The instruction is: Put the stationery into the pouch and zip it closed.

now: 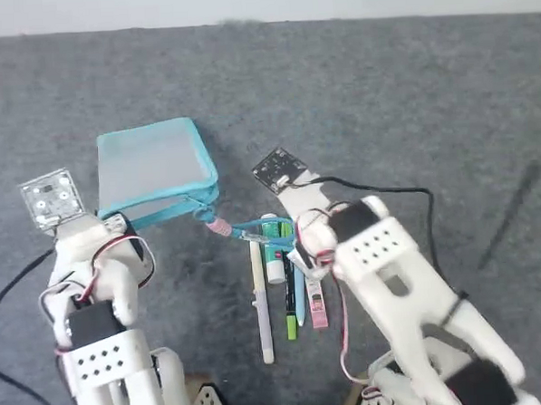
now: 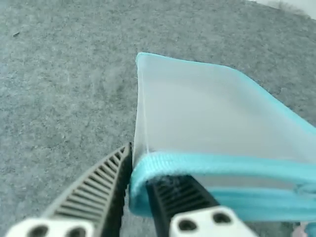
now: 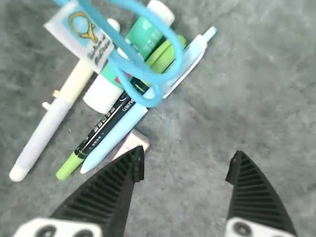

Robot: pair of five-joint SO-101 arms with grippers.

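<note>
While the left pincer (image 2: 136,170) stays out of the picking and grips the pouch (image 2: 212,113) by a corner of its zip edge, your right pincer (image 3: 186,163) hangs wide apart over the table (image 3: 232,84), just beside the stationery (image 3: 106,94) bunched near the pouch mouth. Centre over one outer pen, avoid the blue loop (image 3: 148,96), close across the barrel, and hold the mouth steady.
</note>
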